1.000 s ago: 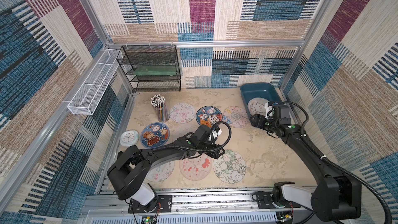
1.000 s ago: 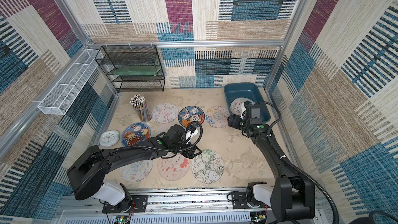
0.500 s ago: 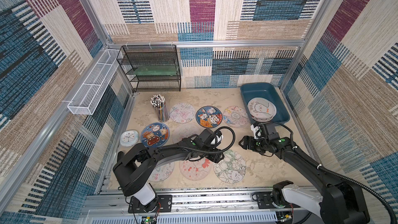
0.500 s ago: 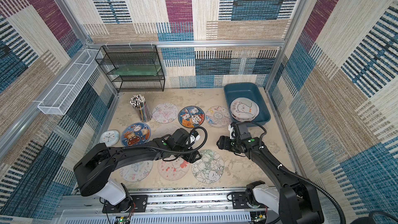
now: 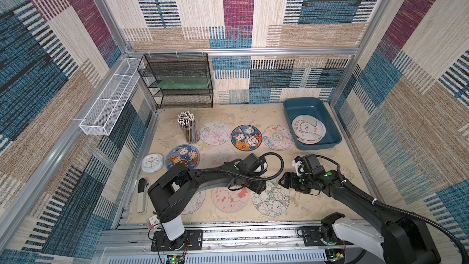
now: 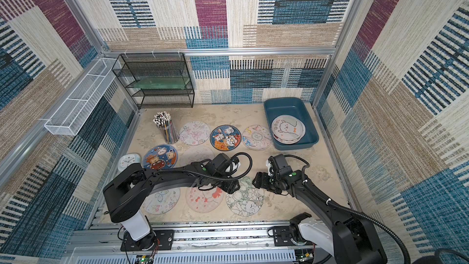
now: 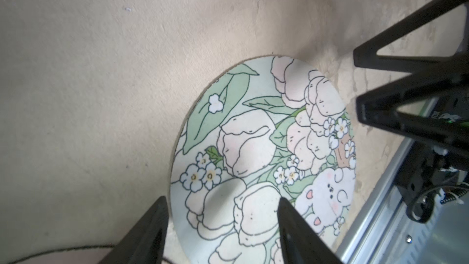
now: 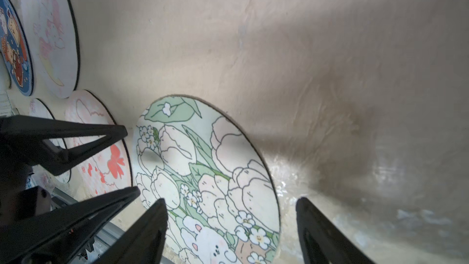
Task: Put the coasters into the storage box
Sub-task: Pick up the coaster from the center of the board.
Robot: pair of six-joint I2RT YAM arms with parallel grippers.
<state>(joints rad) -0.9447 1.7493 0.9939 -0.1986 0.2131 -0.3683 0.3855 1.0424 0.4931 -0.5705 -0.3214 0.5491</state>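
White round clock with a pale rim (image 5: 152, 163) sits at the left edge of the tabletop, not a task item so likely left alone. Right of it, thin flat round printed coasters lie spread in three rows, e.g. dark blue cartoon-animal coaster (image 5: 182, 156) mid-left and dark blue one (image 5: 246, 137) upper centre, laid flat and mostly apart, probably so each edge can be reached. Lower centre: pale green tulip-and-bunny coaster (image 5: 270, 200), flat on the table. Left gripper (image 7: 222, 222) hovers at its edge, fingers apart, holding nothing. Right gripper (image 8: 231, 224) faces it from the opposite side, fingers also apart and empty; both seem set to work this one. Upper right: shallow dark teal plastic storage box (image 5: 319, 143) already holds a small stack, white-animal coaster (image 5: 307, 128) on top.
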